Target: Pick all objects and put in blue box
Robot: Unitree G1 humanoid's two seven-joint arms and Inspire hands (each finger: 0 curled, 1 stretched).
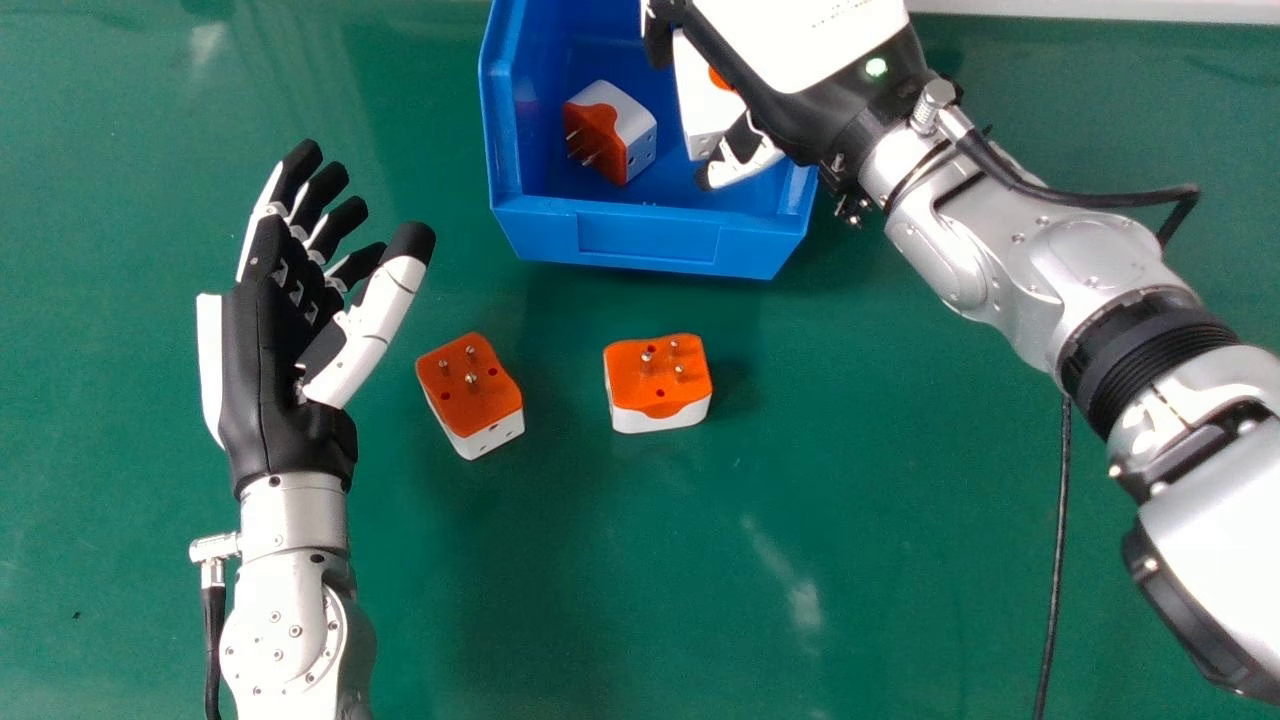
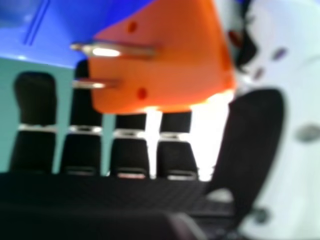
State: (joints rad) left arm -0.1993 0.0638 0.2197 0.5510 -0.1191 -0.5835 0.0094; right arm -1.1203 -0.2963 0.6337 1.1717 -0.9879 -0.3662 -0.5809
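Your right hand (image 1: 800, 45) is over the right part of the blue box (image 1: 650, 240), fingers and thumb gripping a plug adapter (image 1: 705, 110). Another adapter (image 1: 632, 125) lies inside, to the left. On the green table (image 1: 860, 500), nearer than the box, you have a left adapter (image 1: 470, 385) and a right adapter (image 1: 658, 385), set apart. Your left hand (image 1: 262, 350), farther left, is open, its fingers relaxed.

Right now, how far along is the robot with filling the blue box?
Partway. Done: one plug already lies in the blue box. In hand: a second plug, held at the box by the right robot hand. Left: a third plug and fourth plug, prongs up on the green table.
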